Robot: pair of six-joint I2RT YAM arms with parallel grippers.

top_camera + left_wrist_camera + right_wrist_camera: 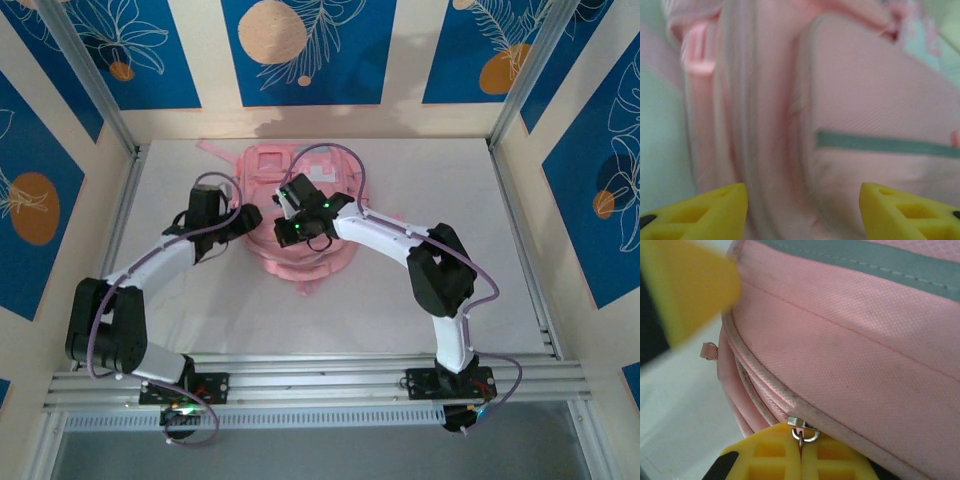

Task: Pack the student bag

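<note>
Top external: the student bag lies at the far middle of the table, its centre hidden under the right arm.

Left wrist view is blurred: the left gripper stands spread just before the bag's pink side, its fingers cut off by the lower edge. Right wrist view: the right gripper is pressed together on the metal zipper pull, whose tab is hidden between the pads. A smeared yellow shape at upper left may be the other gripper's finger.

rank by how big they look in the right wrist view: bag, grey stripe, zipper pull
1. bag
2. grey stripe
3. zipper pull, tiny even this near the camera
</note>
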